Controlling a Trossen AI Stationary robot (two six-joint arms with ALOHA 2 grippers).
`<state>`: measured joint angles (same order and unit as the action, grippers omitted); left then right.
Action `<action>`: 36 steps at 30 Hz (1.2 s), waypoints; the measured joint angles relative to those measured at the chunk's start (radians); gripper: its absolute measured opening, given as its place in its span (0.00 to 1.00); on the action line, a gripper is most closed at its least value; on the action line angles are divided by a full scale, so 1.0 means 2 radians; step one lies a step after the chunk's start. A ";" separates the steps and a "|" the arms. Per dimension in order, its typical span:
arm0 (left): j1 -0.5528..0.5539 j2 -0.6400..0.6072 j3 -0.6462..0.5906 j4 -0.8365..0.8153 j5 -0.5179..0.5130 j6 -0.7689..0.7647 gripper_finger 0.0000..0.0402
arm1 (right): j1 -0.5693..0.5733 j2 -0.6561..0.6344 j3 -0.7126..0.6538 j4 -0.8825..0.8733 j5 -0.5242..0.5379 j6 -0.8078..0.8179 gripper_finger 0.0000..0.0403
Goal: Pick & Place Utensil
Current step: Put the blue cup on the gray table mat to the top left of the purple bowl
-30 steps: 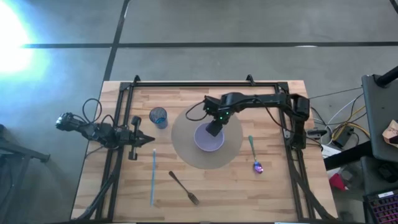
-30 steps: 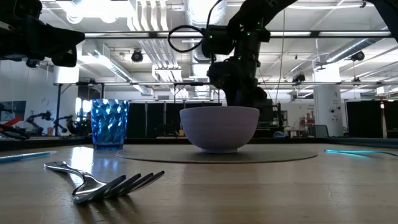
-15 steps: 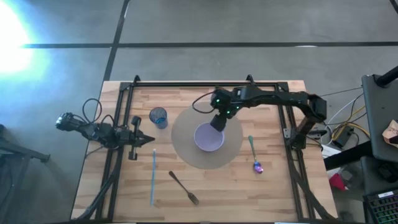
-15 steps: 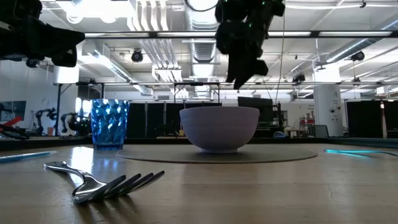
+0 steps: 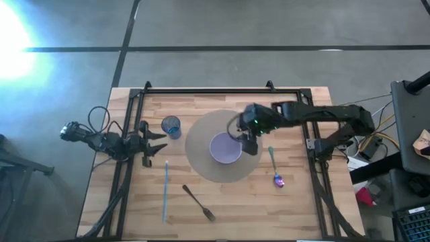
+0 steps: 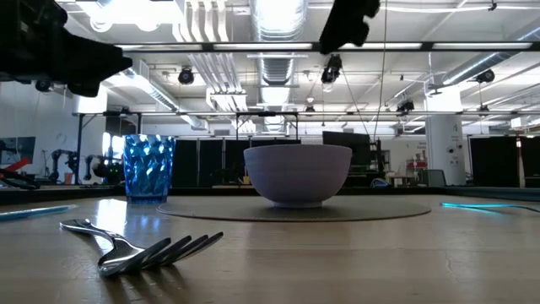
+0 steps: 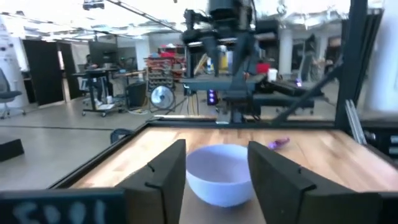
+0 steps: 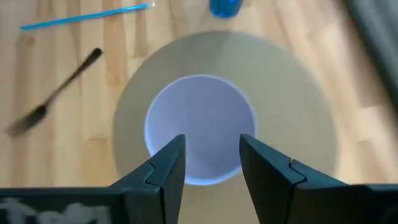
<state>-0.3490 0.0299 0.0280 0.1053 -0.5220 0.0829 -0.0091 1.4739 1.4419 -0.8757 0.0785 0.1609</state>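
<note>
Wood table (image 5: 295, 208) carries every utensil, so the task looks barely begun: nothing is held and the bowl (image 5: 226, 148) on the round mat (image 5: 201, 165) appears empty.

Going left to right, the left gripper (image 5: 156, 142) waits at the table's left edge beside the blue cup (image 5: 171, 126), its fingers standing wide with nothing between them. The blue straw (image 5: 165, 191) lies with its long axis running near to far. The fork (image 5: 198, 202) lies at a slant at the near side, tines toward near-right, handle toward far-left. The right gripper (image 5: 249, 140) hangs above the bowl's right rim, fingers parted and empty. The spoon (image 5: 275, 168) lies right of the mat, long axis near to far, its bowl end nearest.

Picking a utensil and placing it are both likely left to do.
</note>
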 joint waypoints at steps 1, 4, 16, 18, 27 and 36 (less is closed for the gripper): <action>0.000 0.000 0.000 0.007 -0.001 -0.003 0.44 | 0.012 -0.006 -0.002 0.000 0.020 -0.003 0.36; 0.000 0.001 0.000 0.029 0.000 -0.004 0.46 | 0.041 -0.027 -0.015 0.000 0.068 -0.003 0.34; 0.000 0.046 0.076 0.002 -0.006 0.027 0.45 | 0.081 -0.140 -0.160 0.090 0.106 -0.024 0.35; 0.001 0.066 0.102 -0.031 -0.012 0.024 0.45 | 0.080 -0.161 -0.187 0.109 0.106 -0.020 0.35; 0.004 0.186 0.238 -0.223 -0.032 -0.027 0.45 | 0.080 -0.238 -0.275 0.191 0.106 0.005 0.32; 0.023 0.294 0.380 -0.456 -0.033 -0.124 0.45 | 0.080 -0.272 -0.343 0.365 0.105 -0.041 0.29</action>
<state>-0.3039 0.6175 0.7878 -0.8063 -0.5881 -0.1659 0.1509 0.9291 0.7563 -0.1464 0.2893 0.0786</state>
